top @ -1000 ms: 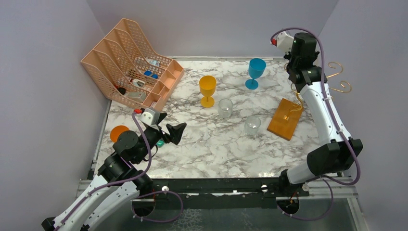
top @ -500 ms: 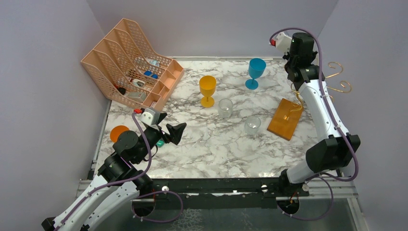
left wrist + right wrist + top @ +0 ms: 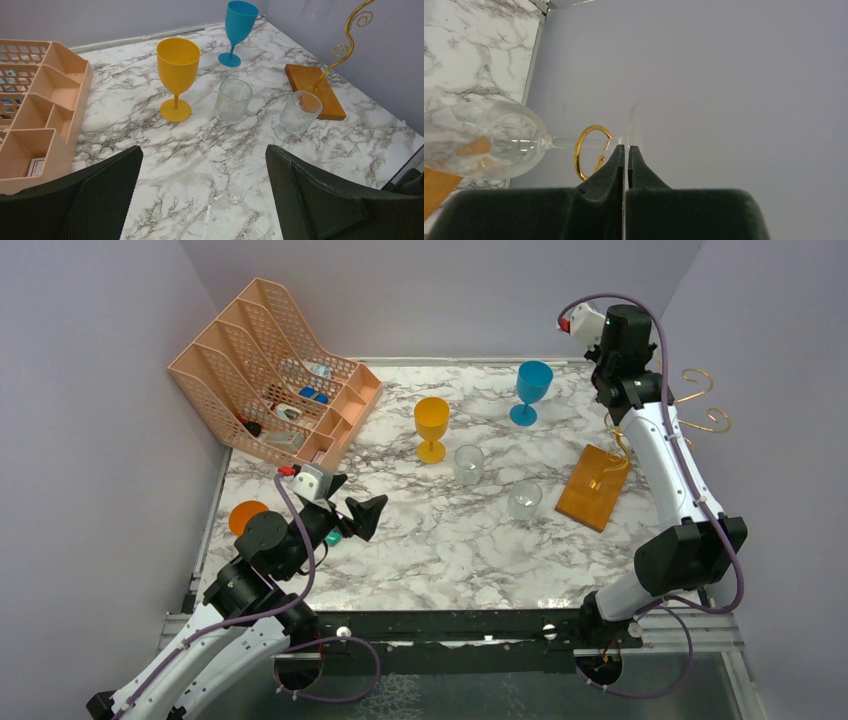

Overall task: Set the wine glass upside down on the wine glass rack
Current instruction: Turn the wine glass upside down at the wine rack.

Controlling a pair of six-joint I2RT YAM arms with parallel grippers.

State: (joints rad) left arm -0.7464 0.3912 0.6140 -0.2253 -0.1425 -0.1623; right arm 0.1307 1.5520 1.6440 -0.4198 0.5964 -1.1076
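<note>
Top view, hard to see: the wine glass could not be made out; the right arm [image 3: 660, 455] reached up at the far right, and its black wrist covered its fingers.
Top view, rack: the wine glass rack [image 3: 595, 487] had a flat orange-brown base on the right of the marble table [image 3: 450, 550]. Two thin gold curls showed past the arm.
Top view, count: one yellow glass [image 3: 432, 425], one blue glass [image 3: 532, 388], two clear glasses [image 3: 468, 464] near the middle, one peach organiser [image 3: 275, 380] at the far left.
Top view, left gripper [image 3: 352, 502]: spread wide, holding nothing, at the near left.
Left wrist view, cut off: the rack's top ran out of the picture; only one gold wire with two curls showed.
Left wrist view, count: four glasses stood upright, well apart from the left gripper.
Right wrist view, wine glass [image 3: 499, 140]: clear, with a round bowl, a thin stem and a flat foot seen edge-on and faint.
Right wrist view, place: bowl toward the table, stem through one gold ring of the rack, by the grey wall [image 3: 724, 75].
Right wrist view, right gripper [image 3: 625, 150]: fingers pressed together, pinching the foot's thin edge.
Right wrist view, count: one glass, one ring.
</note>
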